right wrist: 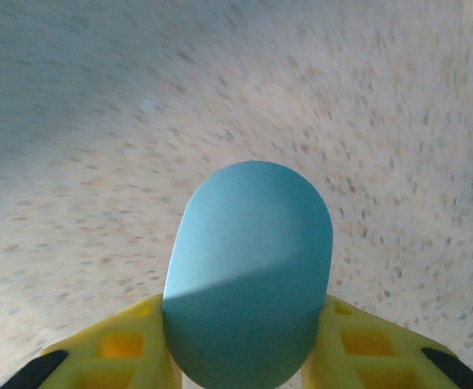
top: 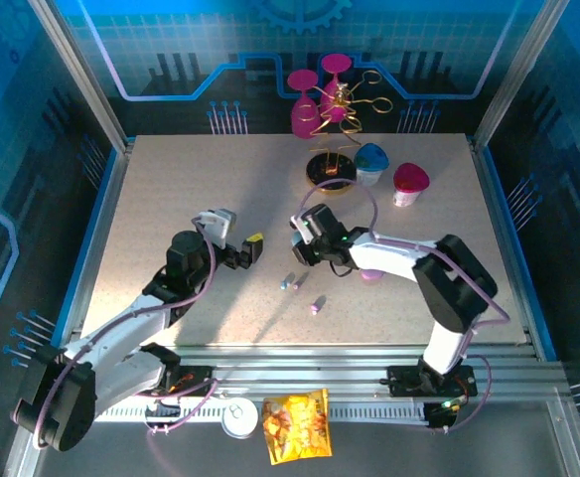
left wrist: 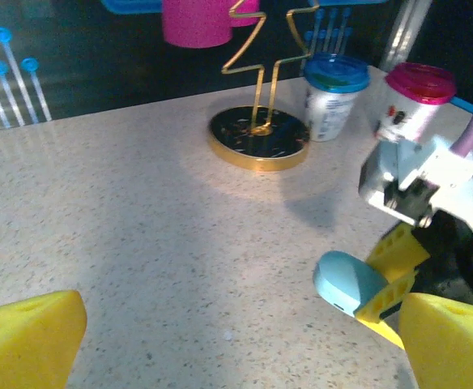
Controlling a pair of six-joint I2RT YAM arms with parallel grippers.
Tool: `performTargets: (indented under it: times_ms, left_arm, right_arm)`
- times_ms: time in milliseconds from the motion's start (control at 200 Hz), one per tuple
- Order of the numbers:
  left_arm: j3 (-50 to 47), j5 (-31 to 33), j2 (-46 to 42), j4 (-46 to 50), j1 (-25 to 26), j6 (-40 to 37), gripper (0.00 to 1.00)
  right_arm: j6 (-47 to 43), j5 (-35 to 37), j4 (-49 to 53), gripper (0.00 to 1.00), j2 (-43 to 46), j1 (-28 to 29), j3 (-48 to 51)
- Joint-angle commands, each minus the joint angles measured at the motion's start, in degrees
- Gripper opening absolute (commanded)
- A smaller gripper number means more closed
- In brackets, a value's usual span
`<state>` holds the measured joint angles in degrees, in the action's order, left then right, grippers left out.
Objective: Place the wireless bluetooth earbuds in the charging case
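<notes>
Three tiny earbuds show on the speckled table in the top view, near its front middle. Two lie side by side, one pale blue and one lilac, and a lilac-pink earbud lies a little nearer the arm bases. A fourth cannot be made out. All lie loose, apart from any case.

Just behind them hangs the right gripper. Its yellow fingers are closed narrowly on the blue charging case. They pinch the pebble by its two sides near one end, and the rest juts forward above the table. The case looks shut. No seam or hinge is visible, so which face is the lid cannot be told. A pink rounded shape, probably the other case, lies partly under the right forearm.

The left gripper faces the right one from close by, its fingers spread wide and empty.

In my judgement, the step in hand is opening the held case. To do it well, the right fingers should grip firmly without pressing the lid shut, with the lid edge turned toward the left gripper. The left fingers need to narrow first, since a wide spread cannot catch a thin lip. The smooth shell may slip or twist in the pinch, so the prying should be slow and clear of the loose buds.
</notes>
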<state>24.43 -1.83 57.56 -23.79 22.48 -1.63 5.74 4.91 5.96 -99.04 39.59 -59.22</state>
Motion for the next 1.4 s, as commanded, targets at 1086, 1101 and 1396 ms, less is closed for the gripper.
performTargets:
  times_ms: [1086, 1101, 1396]
  left_arm:
    - [4.6, -31.5, 5.5, -4.8, 1.4, -5.7, 0.99]
    - [4.6, -31.5, 5.4, -4.7, 1.4, -5.7, 0.99]
    - [4.4, -30.7, 5.1, -3.8, 1.6, -6.4, 0.99]
  right_arm:
    - [26.5, 14.4, 6.1, 0.15, 1.5, -5.5, 3.6]
    - [26.8, 14.7, 6.1, 0.15, 0.9, -5.3, 3.6]
    - [28.1, 12.9, 4.5, 0.50, -1.3, -3.7, 3.6]
